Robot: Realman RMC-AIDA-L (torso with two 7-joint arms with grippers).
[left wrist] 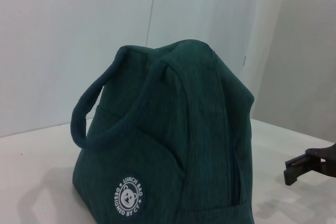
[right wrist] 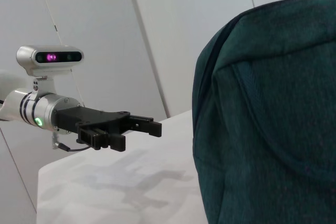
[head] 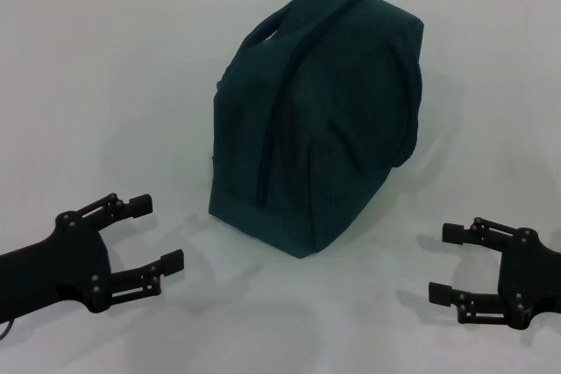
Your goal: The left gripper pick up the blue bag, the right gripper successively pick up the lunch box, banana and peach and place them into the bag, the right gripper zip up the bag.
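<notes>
White table [head: 105,85]: one blue bag [head: 320,111], two open tools.

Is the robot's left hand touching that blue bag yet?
Apart. In the head view, bare white table shows between the open left hand and the blue bag. The right hand is clear too.

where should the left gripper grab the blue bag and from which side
Probably the padded loop handle on the blue bag. It arches clear of the fabric, leaving a gap for a finger. The open left gripper sits low on the bag's left, so rise and come in from that side.
</notes>
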